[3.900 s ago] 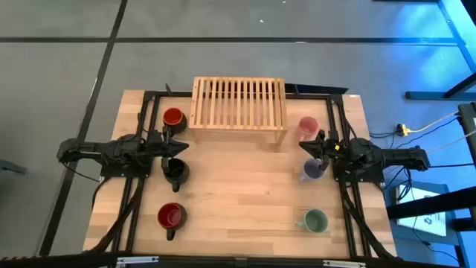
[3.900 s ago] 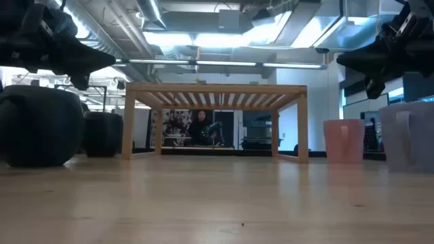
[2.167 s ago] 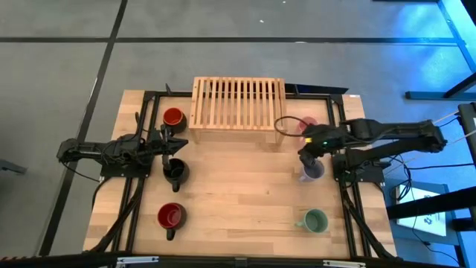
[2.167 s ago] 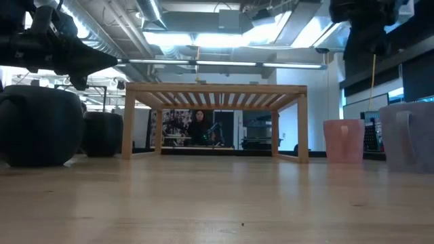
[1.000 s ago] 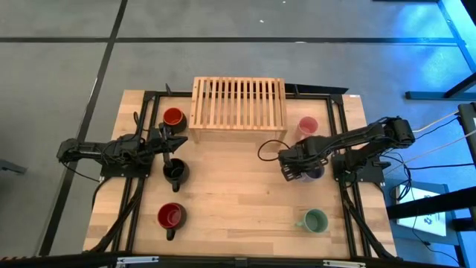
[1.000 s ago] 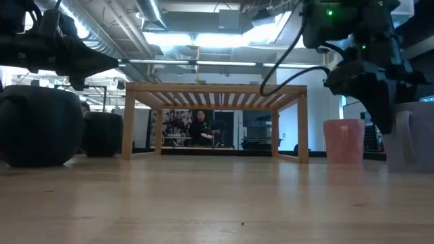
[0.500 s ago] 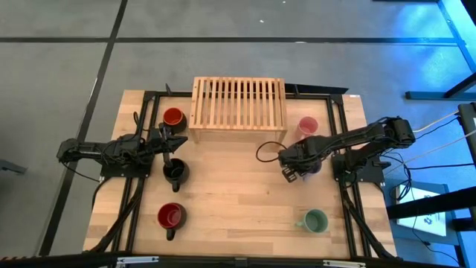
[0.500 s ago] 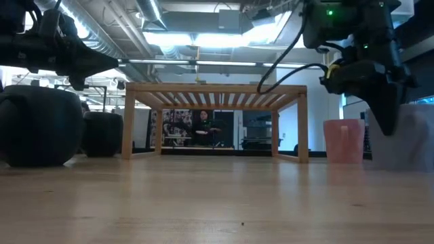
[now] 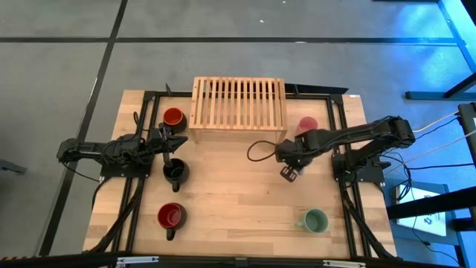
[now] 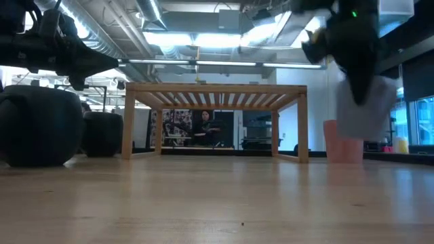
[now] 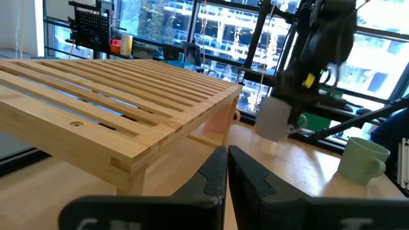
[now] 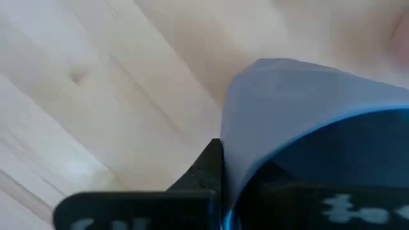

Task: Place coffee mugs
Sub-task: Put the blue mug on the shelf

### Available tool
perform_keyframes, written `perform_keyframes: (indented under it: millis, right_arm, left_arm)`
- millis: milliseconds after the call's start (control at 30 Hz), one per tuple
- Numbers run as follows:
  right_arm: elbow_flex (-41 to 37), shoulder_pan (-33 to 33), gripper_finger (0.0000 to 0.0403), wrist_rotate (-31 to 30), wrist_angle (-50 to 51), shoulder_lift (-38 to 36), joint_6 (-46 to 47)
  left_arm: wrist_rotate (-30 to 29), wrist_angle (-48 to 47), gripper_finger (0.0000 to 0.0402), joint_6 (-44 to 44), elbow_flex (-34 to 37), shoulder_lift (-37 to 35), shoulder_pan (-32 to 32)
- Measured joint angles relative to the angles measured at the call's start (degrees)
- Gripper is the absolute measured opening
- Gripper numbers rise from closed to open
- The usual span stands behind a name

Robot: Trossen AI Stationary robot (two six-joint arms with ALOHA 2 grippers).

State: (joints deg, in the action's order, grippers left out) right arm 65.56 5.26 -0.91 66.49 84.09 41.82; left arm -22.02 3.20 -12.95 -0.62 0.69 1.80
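My right gripper [image 9: 288, 171] hangs over the table's right middle, shut on the lavender mug [image 10: 363, 112], which also shows in the left wrist view [image 11: 276, 118]; the arm hides it in the high view. My left gripper [image 9: 169, 146] is shut and waits above the black mug [image 9: 175, 171]. The orange-red mug [image 9: 172, 117], dark red mug [image 9: 170, 216], pink mug [image 9: 306, 124] and green mug [image 9: 315, 220] stand upright on their bases on the table. My right gripper holds the lavender mug by its wall at the rim [image 12: 255, 128], coming from above and pointing down. One finger [image 12: 206, 167] lies on the outside of the wall; the mug hides the other. The mug hangs below the fingers, lifted clear of the table.
The slatted wooden rack [image 9: 238, 104] stands on its legs at the far middle of the table, with the pink mug just right of it. Bare wood [image 9: 238, 193] lies between the two columns of mugs. A person shows far off in the room, under the rack [image 10: 202, 127].
My right gripper, down at the lavender mug a second ago, has risen with it and shifted a little toward the table's left. The mug stood on the table then and now hangs clear above it.
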Motion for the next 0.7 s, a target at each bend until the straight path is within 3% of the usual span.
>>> perform_keyframes:
  millis: [267, 467, 700]
  right_arm:
    - [16.26, -0.02, 0.0004, -6.21, 7.45, -0.04, -11.39]
    - [26.9, -0.34, 0.0004, -11.5, 7.39, -0.09, -18.62]
    - [34.78, -6.02, 0.0003, -19.68, 6.92, 1.4, -28.81]
  left_arm:
    - [0.09, 0.01, 0.0007, -0.03, 0.0, 0.01, -0.01]
    - [0.09, -0.01, 0.0007, 0.0, 0.0, 0.0, 0.01]
    - [0.09, -0.01, 0.0007, -0.01, 0.0, 0.0, -0.02]
